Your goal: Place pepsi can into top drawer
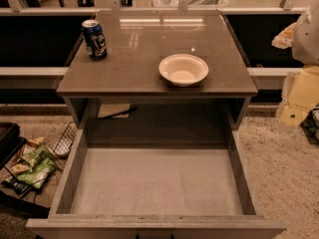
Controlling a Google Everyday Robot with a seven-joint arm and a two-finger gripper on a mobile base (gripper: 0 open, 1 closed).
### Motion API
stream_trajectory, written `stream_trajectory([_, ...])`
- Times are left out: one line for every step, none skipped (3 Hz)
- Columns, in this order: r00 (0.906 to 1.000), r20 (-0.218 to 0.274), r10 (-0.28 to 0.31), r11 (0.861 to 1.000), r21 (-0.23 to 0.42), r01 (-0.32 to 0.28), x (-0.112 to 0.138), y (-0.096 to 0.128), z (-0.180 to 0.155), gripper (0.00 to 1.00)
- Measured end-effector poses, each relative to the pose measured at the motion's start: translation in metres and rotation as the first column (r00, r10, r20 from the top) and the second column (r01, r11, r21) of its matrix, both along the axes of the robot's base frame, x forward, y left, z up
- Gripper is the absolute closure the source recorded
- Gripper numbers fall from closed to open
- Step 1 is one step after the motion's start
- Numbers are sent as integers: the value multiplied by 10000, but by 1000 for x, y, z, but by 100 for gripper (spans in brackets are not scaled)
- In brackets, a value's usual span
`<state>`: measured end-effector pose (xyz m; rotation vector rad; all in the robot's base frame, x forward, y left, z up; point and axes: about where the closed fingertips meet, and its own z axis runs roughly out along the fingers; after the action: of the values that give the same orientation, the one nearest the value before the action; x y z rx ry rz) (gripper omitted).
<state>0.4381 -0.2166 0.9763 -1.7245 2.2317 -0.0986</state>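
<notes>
The pepsi can (94, 39) is a dark-blue can with a silver top. It stands upright at the back left of the brown cabinet top (149, 49). The top drawer (157, 180) is pulled fully out toward me below the top, and its pale-grey floor is bare. My gripper (294, 108) hangs at the right edge of the view, to the right of the cabinet and above the floor. It is far from the can and holds nothing that I can see.
A white bowl (183, 68) sits on the cabinet top right of centre, near the front edge. A wire basket and snack packets (32, 163) lie on the floor left of the drawer. A counter and rail (159, 6) run behind the cabinet.
</notes>
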Motion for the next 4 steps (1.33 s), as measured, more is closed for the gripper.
stream_trajectory([10000,1,0,10000,1,0,0,0,0,0])
stream_trajectory([9980,623,-131,9844,1760,20,57,19,-5,0])
stream_trajectory([9898,1307,-573,9315,3637,59,121,36,-9,0])
stream_trajectory([9753,2066,-777,8364,5459,-490,167,58,-11,0])
